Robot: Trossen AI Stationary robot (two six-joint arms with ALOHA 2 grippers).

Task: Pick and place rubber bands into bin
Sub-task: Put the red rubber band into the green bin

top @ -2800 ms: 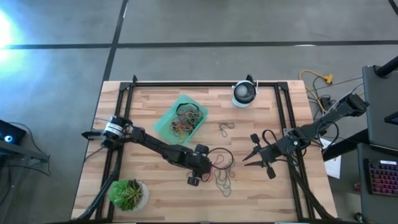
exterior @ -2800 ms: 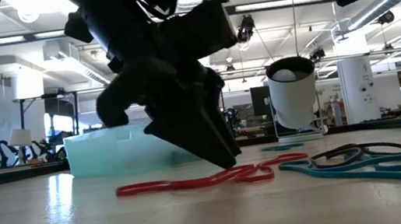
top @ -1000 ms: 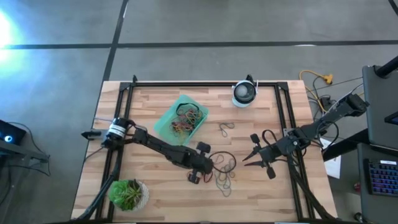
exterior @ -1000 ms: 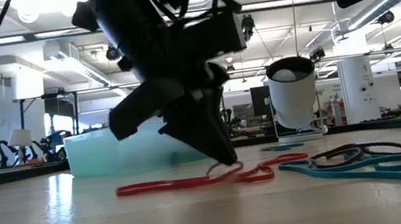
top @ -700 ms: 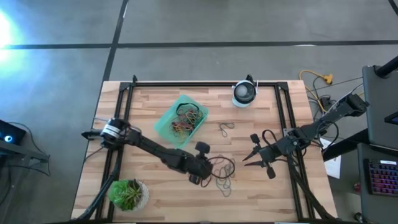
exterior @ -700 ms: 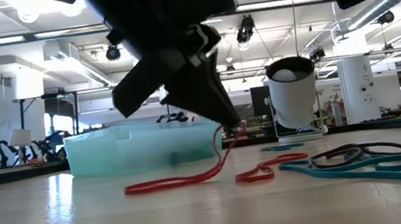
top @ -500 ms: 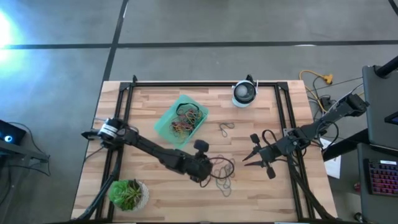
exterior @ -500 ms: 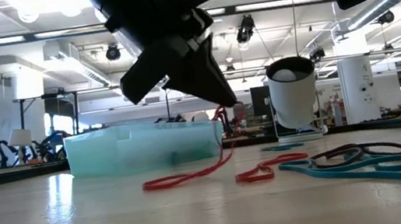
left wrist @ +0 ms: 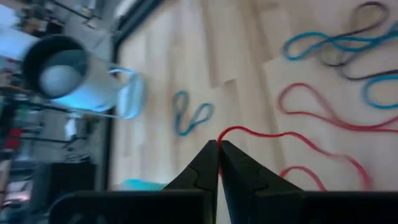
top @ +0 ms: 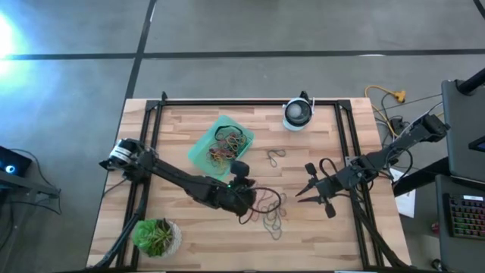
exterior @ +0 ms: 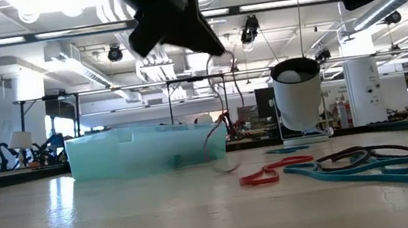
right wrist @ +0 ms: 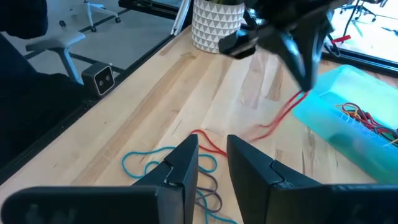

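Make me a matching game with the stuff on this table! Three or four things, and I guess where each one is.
Things:
1. red rubber band
2. left gripper
3. bin
4. right gripper

Places or states:
A. holds a tangle of bands
B. dangling, low end on the wood
C. waiting open, holding nothing
D. shut, raised off the table

Pairs: 1-B, 2-D, 3-A, 4-C
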